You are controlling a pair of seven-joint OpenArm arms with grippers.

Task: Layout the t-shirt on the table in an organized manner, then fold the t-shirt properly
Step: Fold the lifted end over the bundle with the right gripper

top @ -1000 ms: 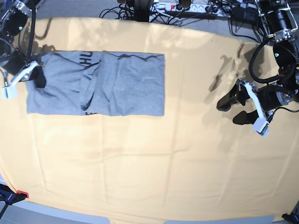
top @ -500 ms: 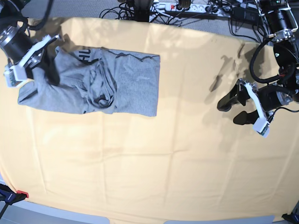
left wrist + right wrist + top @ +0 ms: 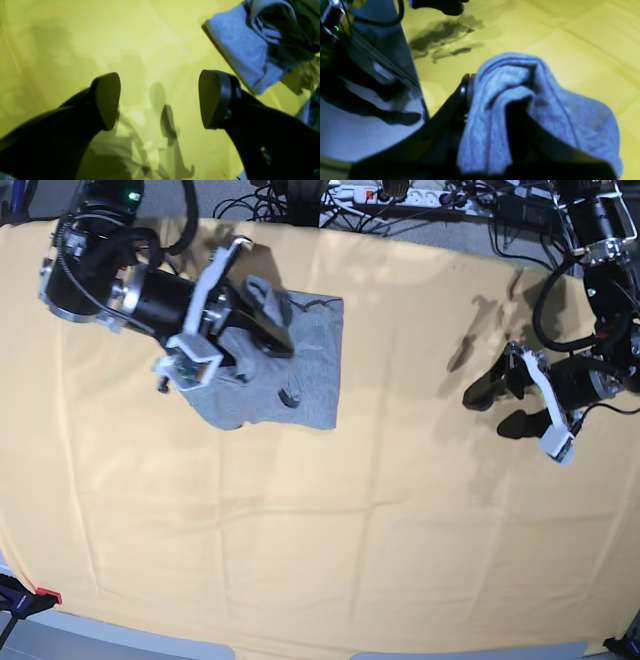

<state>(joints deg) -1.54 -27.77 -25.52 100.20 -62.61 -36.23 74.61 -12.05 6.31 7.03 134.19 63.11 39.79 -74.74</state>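
While the right gripper (image 3: 262,315) pinches a bunched edge of the shirt (image 3: 300,375) and carries it across, folding looks underway; next it should lay that soft heathered grey layer flat on the creased yellow table (image 3: 330,540). Left gripper (image 3: 500,408) idles agape, well apart.

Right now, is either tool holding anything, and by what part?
The right tool is shut on a bunched fold of the t-shirt, lifted over the table. The left tool is open, holding nothing.
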